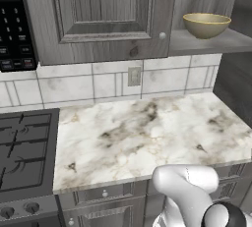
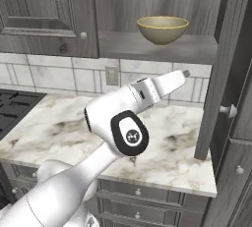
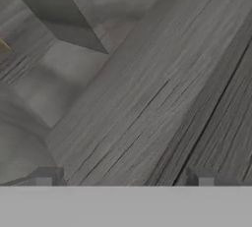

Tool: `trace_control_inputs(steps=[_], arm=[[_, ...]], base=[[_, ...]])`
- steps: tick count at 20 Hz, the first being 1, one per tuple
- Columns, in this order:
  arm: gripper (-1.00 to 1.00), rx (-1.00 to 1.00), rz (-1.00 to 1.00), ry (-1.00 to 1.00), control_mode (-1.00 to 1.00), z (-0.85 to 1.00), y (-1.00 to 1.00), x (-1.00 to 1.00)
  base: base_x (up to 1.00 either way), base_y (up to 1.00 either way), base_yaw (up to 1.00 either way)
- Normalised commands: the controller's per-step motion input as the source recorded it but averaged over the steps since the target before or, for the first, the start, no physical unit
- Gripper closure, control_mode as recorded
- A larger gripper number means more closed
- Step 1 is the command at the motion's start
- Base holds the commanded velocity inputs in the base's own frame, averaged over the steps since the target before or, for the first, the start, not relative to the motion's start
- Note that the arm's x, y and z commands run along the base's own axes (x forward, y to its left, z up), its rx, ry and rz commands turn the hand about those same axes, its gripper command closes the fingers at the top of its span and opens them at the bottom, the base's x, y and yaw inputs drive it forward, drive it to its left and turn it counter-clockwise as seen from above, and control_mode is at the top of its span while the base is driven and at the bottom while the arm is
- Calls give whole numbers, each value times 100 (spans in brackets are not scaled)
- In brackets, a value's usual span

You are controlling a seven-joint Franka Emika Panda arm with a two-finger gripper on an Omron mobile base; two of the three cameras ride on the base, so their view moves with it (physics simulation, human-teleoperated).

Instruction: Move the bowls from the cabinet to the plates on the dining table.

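A glossy tan bowl [image 1: 206, 25] [image 2: 162, 28] stands upright on the lower shelf of the open grey wood-grain cabinet [image 1: 103, 19] [image 2: 157, 49]. In the hand view my gripper [image 3: 124, 178] is open, its two fingertips [image 3: 45, 177] far apart with nothing between them. It faces grey wood-grain panels at close range. In the right base view my white forearm [image 2: 157, 89] reaches up and to the right, ending just below the shelf, right of the bowl. The hand itself is hidden there. The plates and the dining table are out of view.
The cabinet's open door [image 2: 224, 64] juts toward me at the right, with its knob [image 2: 229, 109] at mid height. Below lies a marble worktop [image 1: 142, 132] over drawers [image 2: 147, 196]. A black stove [image 1: 24, 152] and a microwave [image 1: 15, 19] are at the left.
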Motion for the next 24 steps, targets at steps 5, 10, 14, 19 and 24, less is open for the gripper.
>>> trace_control_inputs(steps=[5, 10, 14, 19, 24], arm=[[-100, 0, 15, -7, -100, 0, 92, -37], [-100, 3, 14, -4, -100, 1, 78, -24], [-100, 19, 13, 0, -100, 2, 67, -11], [-100, 38, 9, 8, -100, 3, 55, -2], [-100, 51, 6, 18, -100, 0, 44, 0]], base=[[0, 0, 0], [0, 0, 0], [0, 0, 0], [0, 0, 0], [0, 0, 0]])
